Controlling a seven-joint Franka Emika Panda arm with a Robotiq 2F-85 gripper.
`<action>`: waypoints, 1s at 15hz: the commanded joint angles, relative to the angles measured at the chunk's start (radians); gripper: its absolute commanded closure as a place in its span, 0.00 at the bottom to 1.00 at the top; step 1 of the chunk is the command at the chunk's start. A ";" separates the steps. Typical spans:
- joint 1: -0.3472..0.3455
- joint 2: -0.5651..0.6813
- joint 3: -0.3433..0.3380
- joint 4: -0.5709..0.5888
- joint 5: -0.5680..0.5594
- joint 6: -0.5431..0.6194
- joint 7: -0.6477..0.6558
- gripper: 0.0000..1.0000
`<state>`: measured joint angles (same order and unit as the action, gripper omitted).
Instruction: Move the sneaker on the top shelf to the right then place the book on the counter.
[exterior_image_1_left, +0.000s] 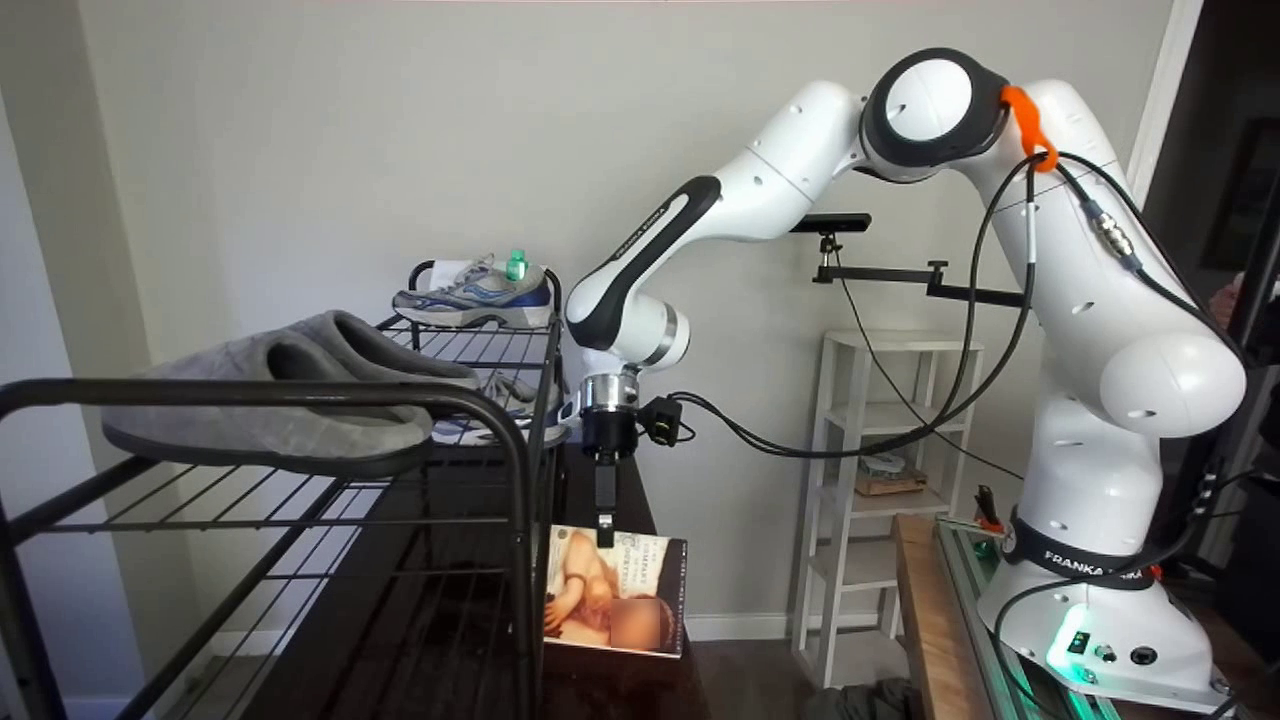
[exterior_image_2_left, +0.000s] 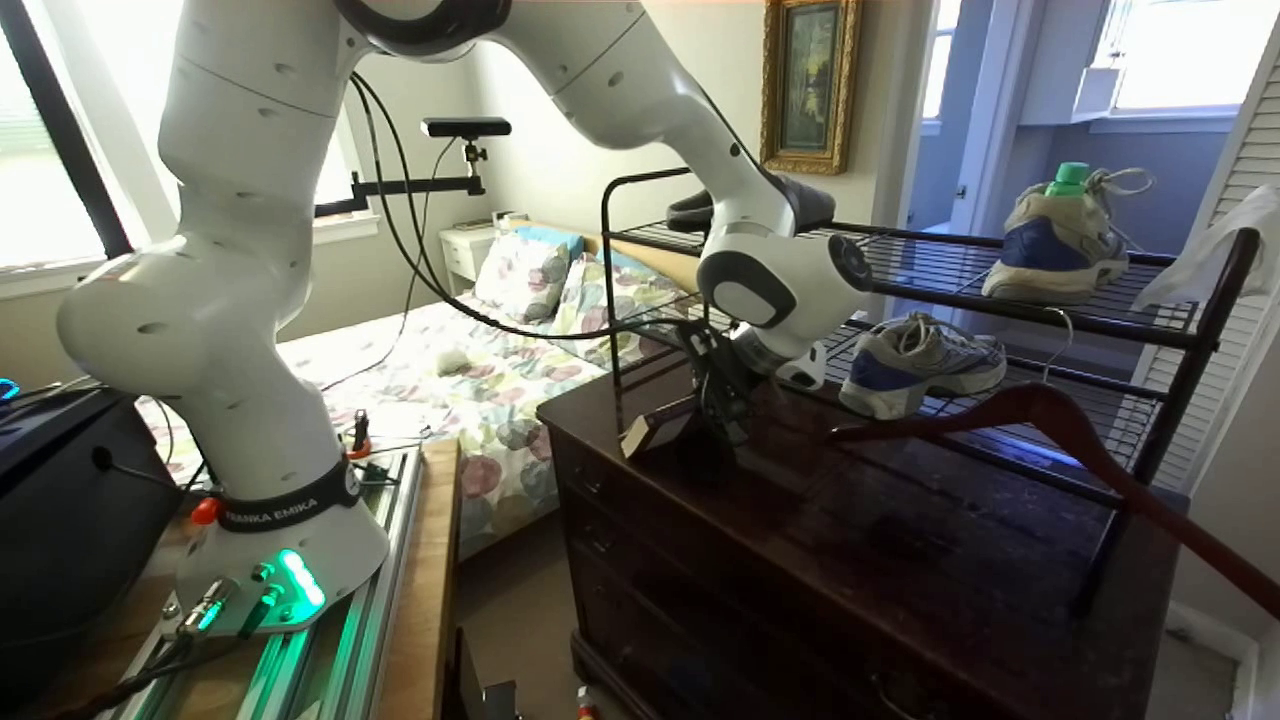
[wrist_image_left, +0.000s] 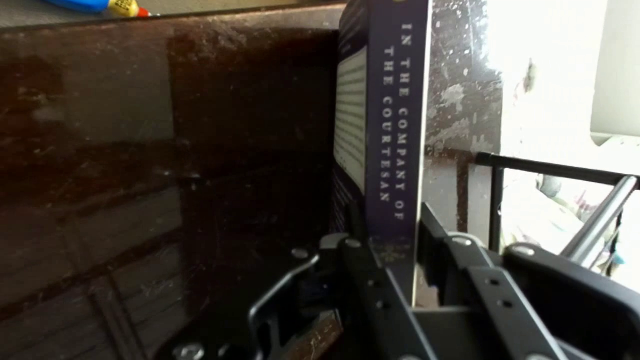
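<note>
The book has a purple spine in the wrist view (wrist_image_left: 395, 125) and a picture cover in an exterior view (exterior_image_1_left: 610, 590). My gripper (wrist_image_left: 391, 220) has one finger on each side of the book and is shut on it near one end of the spine. The book stands tilted at the dark wooden counter top (exterior_image_2_left: 850, 530); I cannot tell whether its lower edge touches. A grey and blue sneaker (exterior_image_1_left: 475, 298) sits on the rack's top shelf; it also shows in an exterior view (exterior_image_2_left: 1055, 250), at the end away from the slippers.
The black wire rack (exterior_image_1_left: 515, 480) stands on the counter beside my gripper. Grey slippers (exterior_image_1_left: 270, 410) lie on its top shelf. Another sneaker (exterior_image_2_left: 925, 365) is on the shelf below. A wooden hanger (exterior_image_2_left: 1040, 410) juts across the counter. A white shelf unit (exterior_image_1_left: 850, 500) stands behind.
</note>
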<state>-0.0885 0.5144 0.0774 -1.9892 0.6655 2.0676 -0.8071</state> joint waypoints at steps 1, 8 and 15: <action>0.024 0.016 -0.016 0.031 -0.065 0.052 0.135 0.93; 0.059 0.048 -0.017 0.048 -0.350 0.092 0.404 0.40; 0.083 -0.043 -0.013 -0.013 -0.534 0.088 0.528 0.00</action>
<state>-0.0194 0.5352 0.0632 -1.9601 0.1915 2.1786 -0.3096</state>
